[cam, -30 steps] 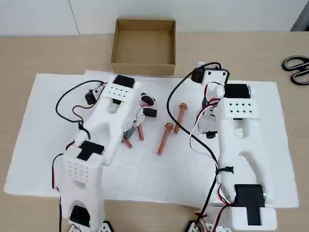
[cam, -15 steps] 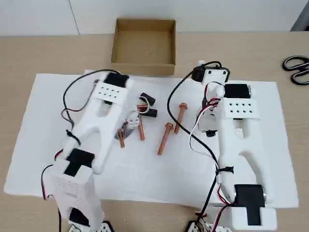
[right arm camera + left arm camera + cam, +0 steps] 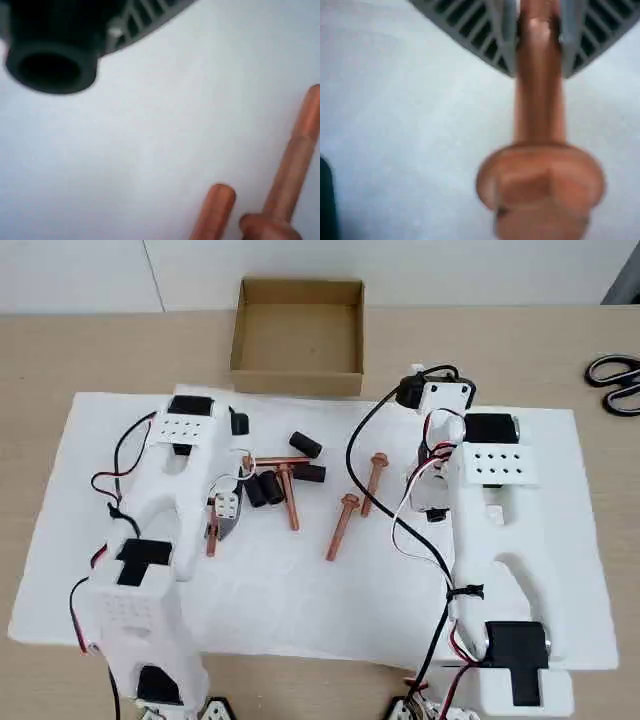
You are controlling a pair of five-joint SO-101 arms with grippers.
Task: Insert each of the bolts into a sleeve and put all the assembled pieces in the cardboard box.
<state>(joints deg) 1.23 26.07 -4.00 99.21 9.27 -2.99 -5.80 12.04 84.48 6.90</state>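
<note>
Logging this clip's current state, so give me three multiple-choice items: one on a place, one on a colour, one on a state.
1. The scissors lie: A on the white sheet; B on the bare table; C in a gripper.
2. The bolts are: A blue; B copper; C green.
3. The left gripper is: A open; B shut on a sleeve; C shut on a bolt.
B, they sit off the sheet; B, every shaft looks copper; C, its jaws clamp the shaft.
</note>
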